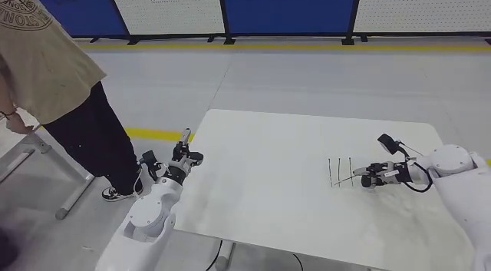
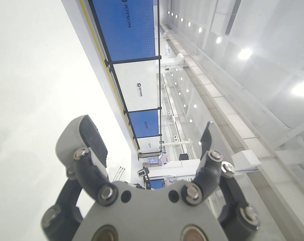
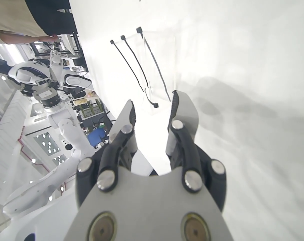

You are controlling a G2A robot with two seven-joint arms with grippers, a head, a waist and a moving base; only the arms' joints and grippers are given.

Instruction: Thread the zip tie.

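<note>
Two grippers, one table point(image 1: 268, 194), and a group of black zip ties point(image 3: 135, 60).

**Count.** Three long zip ties lie side by side and nearly parallel, just beyond the fingertips of the right gripper point(image 3: 153, 100). Their square heads are at the ends far from the gripper, and their tails point back toward it. A fourth item, a short curved black piece point(image 3: 155, 105) ending in a small head, lies nearest, directly ahead of the gap between the two fingers.

**Right gripper.** The fingers stand apart with nothing between them. The tail of the outermost tie ends right beside one fingertip.

**Left gripper.** The left gripper point(image 2: 149, 129) sits at the opposite edge of the table, well apart from the ties. Its fingers are spread wide and hold nothing. From its own wrist view the ties show as a few hair-thin lines far beyond the fingertips.

**Hard to make out.**
- It cannot be told whether the short curved piece is a separate tie or the bent tail of the middle tie.
- Contact between the outermost tail and the right fingertip cannot be judged.
- A faint clear-edged rectangle point(image 3: 175, 63) shows around the ties on the side nearest the right gripper. What it is, and whether the ties rest on it or in it, cannot be told.
</note>
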